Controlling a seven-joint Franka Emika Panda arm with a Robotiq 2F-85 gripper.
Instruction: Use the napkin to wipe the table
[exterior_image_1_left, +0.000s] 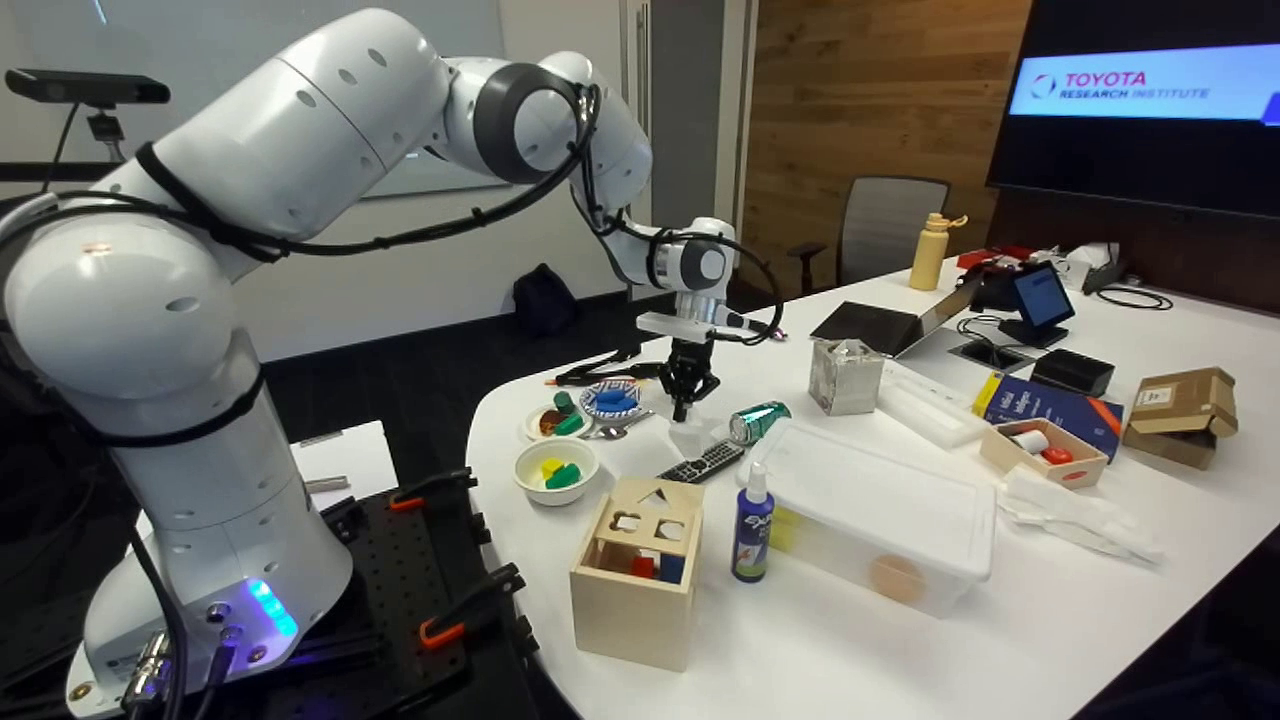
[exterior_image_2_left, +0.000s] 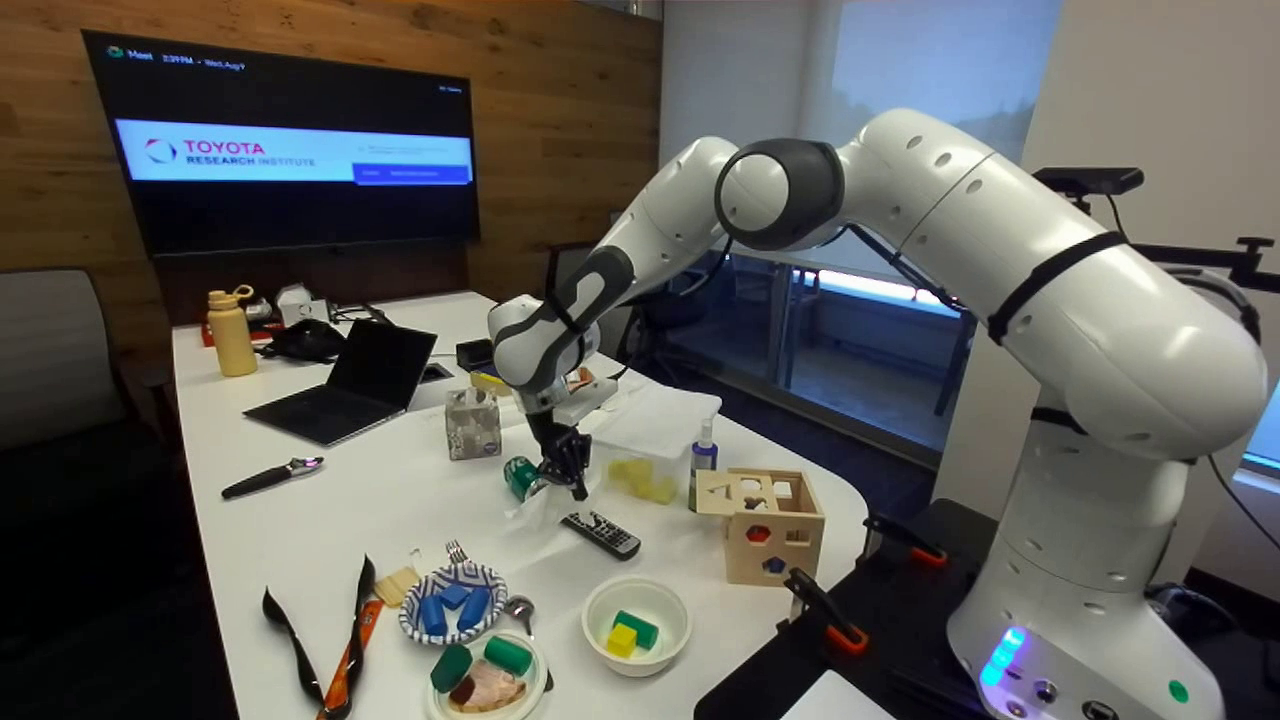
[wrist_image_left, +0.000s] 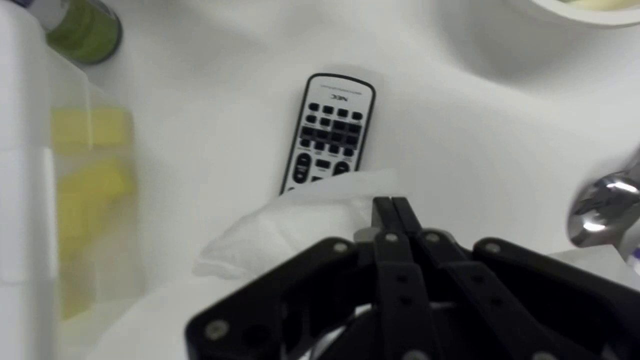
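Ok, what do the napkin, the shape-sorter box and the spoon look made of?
The napkin: likely thin matte paper, from its soft creases, though fabric isn't ruled out. The shape-sorter box: probably smooth, unpainted wood, from its pale tan panels. The spoon: most likely polished metal, given its bright, mirror-like highlights.

"Near side, in an exterior view?"
"A white bowl (exterior_image_2_left: 672, 618) with a green block (exterior_image_2_left: 638, 628) and a yellow block (exterior_image_2_left: 621, 641). Left of it, a patterned bowl (exterior_image_2_left: 490, 583) of blue blocks (exterior_image_2_left: 474, 607), a spoon (exterior_image_2_left: 519, 607) between the two."
"And right?"
"A wooden shape sorter (exterior_image_2_left: 790, 555); a spray bottle (exterior_image_2_left: 703, 462) stands upright beyond."
"Farther off?"
"A green can (exterior_image_2_left: 518, 478) on its side, a remote (exterior_image_2_left: 601, 535) between it and the white bowl. Beyond, an open laptop (exterior_image_2_left: 380, 368); far left, a yellow bottle (exterior_image_2_left: 233, 337)."
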